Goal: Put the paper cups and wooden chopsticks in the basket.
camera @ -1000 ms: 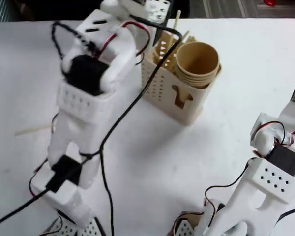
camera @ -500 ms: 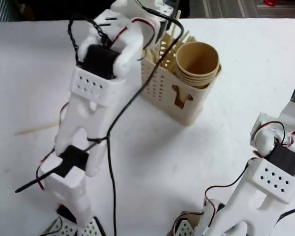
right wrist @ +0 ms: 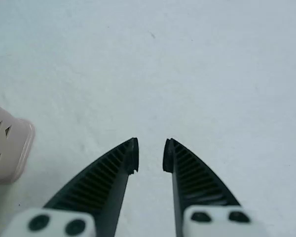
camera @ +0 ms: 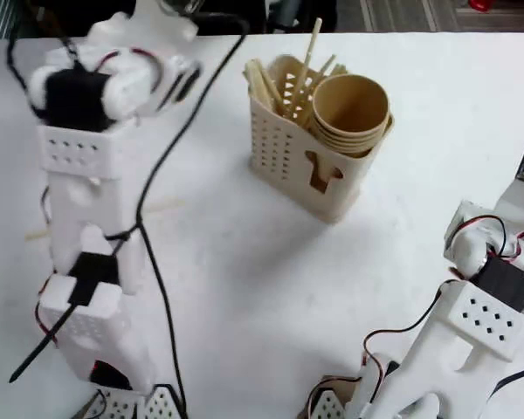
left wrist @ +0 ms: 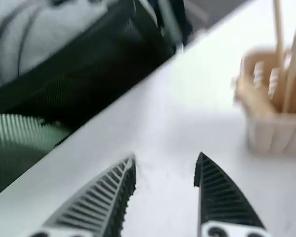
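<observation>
**High view:** Your left arm (camera: 83, 183) stands tall over the white table (camera: 244, 288), a black cable (camera: 170, 131) trailing down its side. The basket (camera: 319, 170) sits just beside the arm's upper end and well apart from your right arm (camera: 489, 314), which is folded low at the table's near corner. Inside the basket, the paper cups (camera: 351, 109) are nested in one stack in the compartment on the right arm's side. A bundle of chopsticks (camera: 290, 83) leans in the compartment closer to the left arm. One loose chopstick (camera: 51, 232) lies flat on the table behind the left arm's base, its middle hidden by the arm.

**Left wrist view:** Your left gripper (left wrist: 166, 157) has its two ribbed fingers spread wide, with nothing between them — only bare table lies beneath. The basket (left wrist: 274, 133) stands ahead of the fingertips and off to one side, well apart from them, with chopsticks (left wrist: 281, 59) rising out of it.

**Right wrist view:** Your right gripper (right wrist: 151, 143) hangs over bare table. Its fingers are parted by a narrow gap and grip nothing. One corner of the basket (right wrist: 7, 148) shows off to the side of the fingers — near, but not touching.
</observation>
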Motion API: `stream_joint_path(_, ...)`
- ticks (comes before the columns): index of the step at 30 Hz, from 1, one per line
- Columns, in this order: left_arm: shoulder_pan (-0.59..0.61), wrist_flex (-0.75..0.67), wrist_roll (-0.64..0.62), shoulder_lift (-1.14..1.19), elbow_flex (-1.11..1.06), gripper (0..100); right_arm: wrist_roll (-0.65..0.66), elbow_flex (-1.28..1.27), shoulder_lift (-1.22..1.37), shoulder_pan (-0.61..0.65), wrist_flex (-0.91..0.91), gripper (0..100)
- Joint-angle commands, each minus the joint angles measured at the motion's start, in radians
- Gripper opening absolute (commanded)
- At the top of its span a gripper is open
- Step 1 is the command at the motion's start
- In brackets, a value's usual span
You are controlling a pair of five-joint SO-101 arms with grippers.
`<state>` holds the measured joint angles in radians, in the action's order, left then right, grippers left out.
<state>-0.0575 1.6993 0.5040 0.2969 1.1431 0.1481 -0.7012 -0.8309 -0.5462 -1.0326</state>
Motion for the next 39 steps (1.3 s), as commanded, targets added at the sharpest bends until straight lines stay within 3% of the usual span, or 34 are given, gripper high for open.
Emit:
stream_joint_path(1,0.122,0.078,0.226,-0.021,-0.112,20,0.002,0.006,0.001,0.01,0.016,9.8)
stream_joint_path(9,0.202,0.058,0.6,-0.019,-0.577,20,0.002,0.006,0.001,0.01,0.016,9.8)
stream_joint_path(15,0.203,-0.144,0.666,-0.019,-0.896,20,0.002,0.006,0.001,0.01,0.015,9.8)
stream_joint_path(23,0.199,-0.422,0.666,-0.019,-1.126,21,0.002,0.005,0.002,0.01,0.015,9.8)
stream_joint_path(30,0.196,-0.531,0.675,0.031,-1.198,21,0.002,0.005,0.002,0.01,0.016,9.8)
stream_joint_path(39,0.191,-0.373,0.727,0.272,-0.974,18,0.002,0.005,0.002,0.01,0.016,9.8)
